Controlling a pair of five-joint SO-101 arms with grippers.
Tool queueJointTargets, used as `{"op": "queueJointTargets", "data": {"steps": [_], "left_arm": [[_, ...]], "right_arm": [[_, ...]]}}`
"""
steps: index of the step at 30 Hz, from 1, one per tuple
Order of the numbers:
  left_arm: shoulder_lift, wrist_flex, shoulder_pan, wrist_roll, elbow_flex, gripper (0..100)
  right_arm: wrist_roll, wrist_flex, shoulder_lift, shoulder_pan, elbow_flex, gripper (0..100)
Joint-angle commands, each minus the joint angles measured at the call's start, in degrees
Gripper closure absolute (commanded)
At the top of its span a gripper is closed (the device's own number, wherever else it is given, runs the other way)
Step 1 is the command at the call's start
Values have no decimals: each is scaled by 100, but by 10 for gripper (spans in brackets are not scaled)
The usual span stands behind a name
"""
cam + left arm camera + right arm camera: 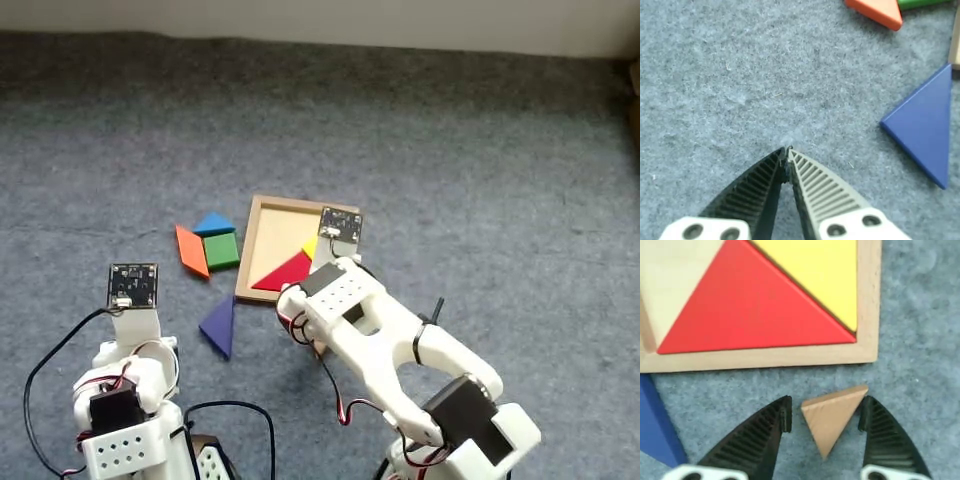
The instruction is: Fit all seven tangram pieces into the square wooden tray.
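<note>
The square wooden tray [272,218] holds a red triangle [286,272] and a yellow triangle [311,245]; its rim [765,360] also crosses the right wrist view. My right gripper [825,413] is open just outside that rim, its fingers on either side of a small tan wooden triangle [831,411] lying on the carpet. Left of the tray lie an orange piece [191,250], a green square [222,250] and a small blue triangle [213,223]. A dark blue triangle [219,323] lies nearer the arms. My left gripper [786,153] is shut and empty over bare carpet.
Grey carpet covers the whole work area. The right arm [400,350] reaches over the tray's near corner. The left arm [125,400] stands at the near left with black cables [240,410] trailing beside it. Open carpet lies beyond and to the right of the tray.
</note>
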Motion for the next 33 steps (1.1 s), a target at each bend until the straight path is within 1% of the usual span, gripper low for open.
{"op": "queueJointTargets", "data": {"steps": [1, 8, 13, 17, 20, 24, 25, 30, 33], "left_arm": [[-259, 26, -48, 35, 110, 993], [-259, 26, -48, 35, 110, 993], [-259, 26, -48, 35, 110, 993], [-259, 26, -48, 35, 110, 993], [-259, 26, -48, 35, 110, 993], [-259, 26, -48, 35, 110, 993], [-259, 26, -48, 35, 110, 993], [-259, 26, -48, 35, 110, 993], [-259, 26, -48, 35, 110, 993]], "right_arm": [[-62, 31, -13, 40, -207, 782], [-62, 48, -13, 40, -198, 783], [-18, 48, -13, 40, -198, 866], [-18, 48, -13, 40, -198, 875], [-18, 268, -48, 40, -224, 875], [0, 840, -84, 31, -259, 878], [132, 963, -92, 31, -286, 878], [1327, 1552, -470, 31, -725, 879], [1916, 1684, -866, 40, -769, 879]]}}
